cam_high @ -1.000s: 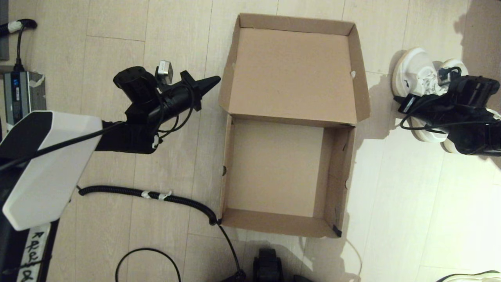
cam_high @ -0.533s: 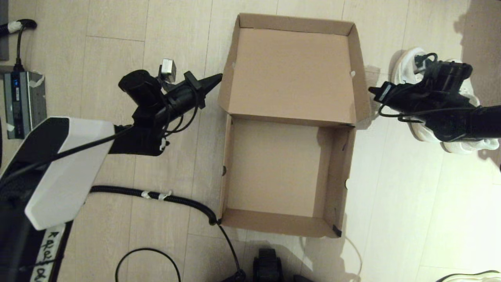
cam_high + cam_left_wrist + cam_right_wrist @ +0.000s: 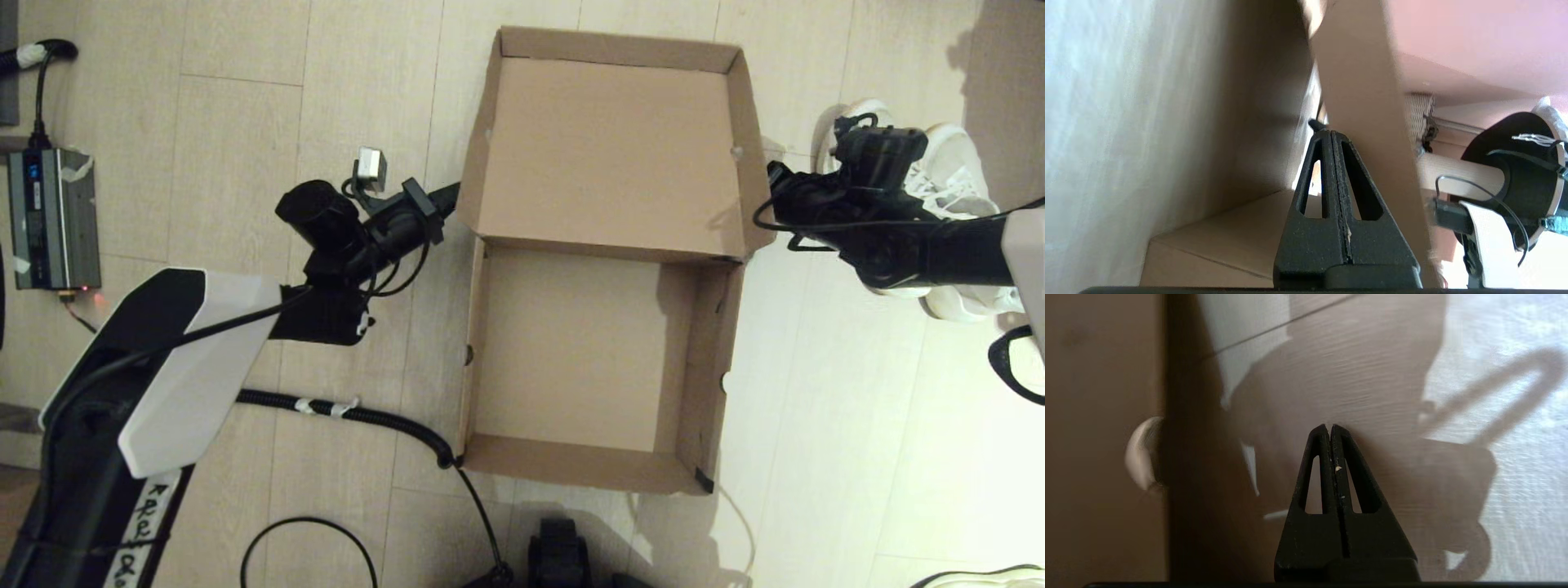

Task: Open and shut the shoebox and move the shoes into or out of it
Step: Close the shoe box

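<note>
Left gripper (image 3: pixel 447 196) with fingers pressed together and nothing between them, tip tucked under the left edge of the lid (image 3: pixel 608 147), close to the hinge fold; in the left wrist view, closed fingers (image 3: pixel 1333 163) lying alongside the lid's cardboard side flap. Right gripper (image 3: pixel 774 173) likewise closed and empty, tip just beside the lid's right edge, pointed at the floor (image 3: pixel 1372 375) in the right wrist view with the cardboard wall at one side. Shoebox (image 3: pixel 571 351) open on the pale wooden floor, lid folded back flat away from the robot, tray bare inside, a black tape patch at the near right corner. Shoes (image 3: pixel 951 175) standing on the floor well to the right of the shoebox, partly hidden behind the right arm. Black cables and a grey power unit (image 3: pixel 53 216) to the left. Lid likely light, thin and springy at the hinge, best pushed from beneath both side edges at once, not pinched. Shoes probably light, soft in the mesh, firm at the heel collar or sole: likely the surer holds.
</note>
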Available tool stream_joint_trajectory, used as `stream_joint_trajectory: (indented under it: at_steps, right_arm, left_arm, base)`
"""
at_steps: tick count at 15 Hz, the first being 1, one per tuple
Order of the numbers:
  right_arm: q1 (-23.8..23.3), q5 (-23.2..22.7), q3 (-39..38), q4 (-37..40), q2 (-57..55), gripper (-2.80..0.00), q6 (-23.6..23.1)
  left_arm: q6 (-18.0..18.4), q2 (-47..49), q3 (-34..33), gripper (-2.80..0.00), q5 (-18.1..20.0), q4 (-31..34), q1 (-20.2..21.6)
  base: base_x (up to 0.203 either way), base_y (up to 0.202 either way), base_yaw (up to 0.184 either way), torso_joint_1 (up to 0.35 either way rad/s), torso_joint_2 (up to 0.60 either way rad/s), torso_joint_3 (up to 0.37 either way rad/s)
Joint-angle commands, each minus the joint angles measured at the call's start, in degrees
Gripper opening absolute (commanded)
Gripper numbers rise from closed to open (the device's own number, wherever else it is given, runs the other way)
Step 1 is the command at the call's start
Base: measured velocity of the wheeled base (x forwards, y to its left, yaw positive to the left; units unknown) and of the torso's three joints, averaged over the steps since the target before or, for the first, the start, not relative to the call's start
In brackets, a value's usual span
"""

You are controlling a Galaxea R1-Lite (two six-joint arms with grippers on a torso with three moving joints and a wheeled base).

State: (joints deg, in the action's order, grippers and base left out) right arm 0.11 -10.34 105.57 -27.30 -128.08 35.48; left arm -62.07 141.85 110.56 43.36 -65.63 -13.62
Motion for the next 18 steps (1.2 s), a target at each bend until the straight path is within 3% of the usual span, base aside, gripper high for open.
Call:
stream_joint_trajectory:
  at_steps: [1,5,9,15,18]
  right_arm:
    - [0.07,-0.27,1.22,0.33,-0.39,-2.80,2.67]
    - [0.07,-0.92,3.55,2.64,-0.18,-2.80,10.52]
    - [0.07,-2.92,5.83,4.84,0.58,-2.80,14.01]
    - [0.10,-7.64,6.11,6.74,1.51,-2.80,26.34]
    - [0.07,-9.96,6.05,6.74,2.55,-2.80,30.27]
  left_arm:
    - [-0.33,0.90,0.09,-2.80,0.30,-0.35,-0.09]
    - [-0.33,0.61,0.10,-2.80,0.39,-0.29,-0.11]
    - [-0.42,-0.44,0.10,-2.80,1.95,-0.23,-0.60]
    - [-0.50,-0.61,0.10,-2.80,2.16,-0.37,-1.56]
    - [-0.50,-1.07,0.10,-2.80,2.16,-0.55,-2.17]
  base:
    - [0.000,0.000,0.000,0.000,0.00,0.000]
    - [0.000,0.000,0.000,0.000,0.00,0.000]
    - [0.000,0.000,0.000,0.000,0.00,0.000]
    - [0.000,0.000,0.000,0.000,0.00,0.000]
    - [0.000,0.000,0.000,0.000,0.00,0.000]
